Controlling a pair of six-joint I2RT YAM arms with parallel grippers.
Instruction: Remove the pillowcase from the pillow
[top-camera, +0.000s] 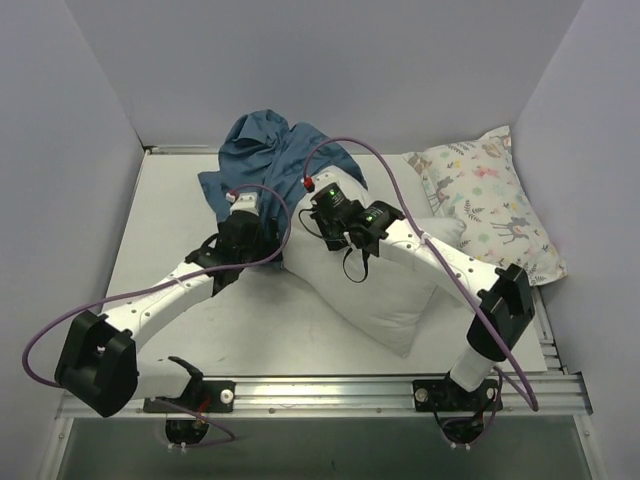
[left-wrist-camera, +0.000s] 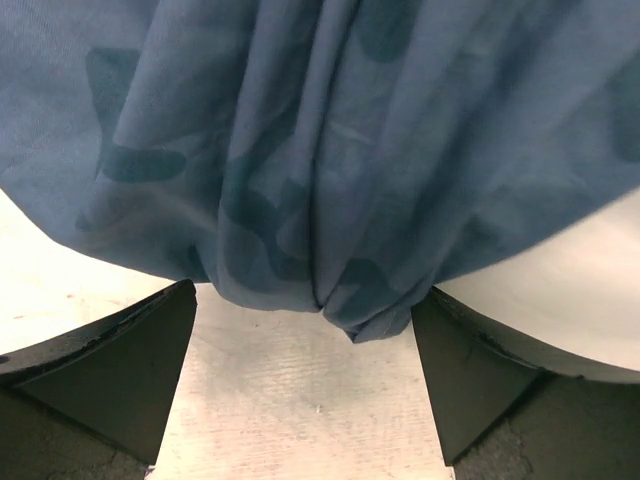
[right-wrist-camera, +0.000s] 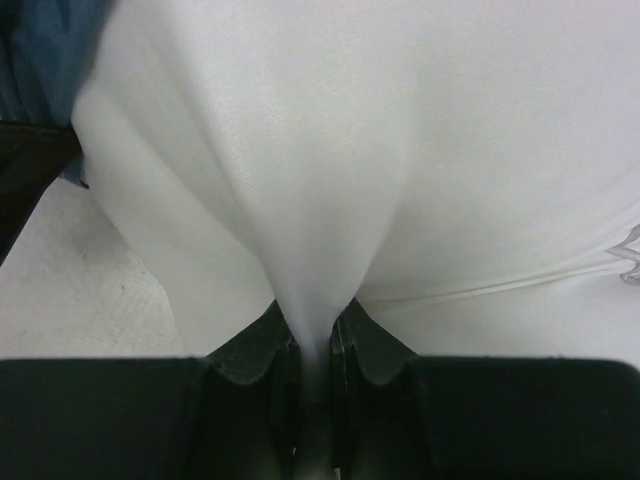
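Note:
The teal-blue pillowcase (top-camera: 272, 150) lies bunched at the back middle of the table, still covering the far end of the plain white pillow (top-camera: 385, 295). My left gripper (top-camera: 243, 202) is at the pillowcase's near edge. In the left wrist view it (left-wrist-camera: 305, 325) is open wide, and a fold of the pillowcase (left-wrist-camera: 330, 180) hangs between the fingertips (left-wrist-camera: 130, 360) without being pinched. My right gripper (top-camera: 320, 203) is shut on a bunch of the pillow's white fabric (right-wrist-camera: 330, 200), drawn into a cone between the closed pads (right-wrist-camera: 352, 340). The pillowcase shows at that view's top left (right-wrist-camera: 40, 50).
A smaller animal-print pillow (top-camera: 490, 205) lies against the right wall. Grey walls close the table (top-camera: 180, 200) on the left, back and right. A metal rail (top-camera: 330, 390) runs along the near edge. Purple cables arch over both arms.

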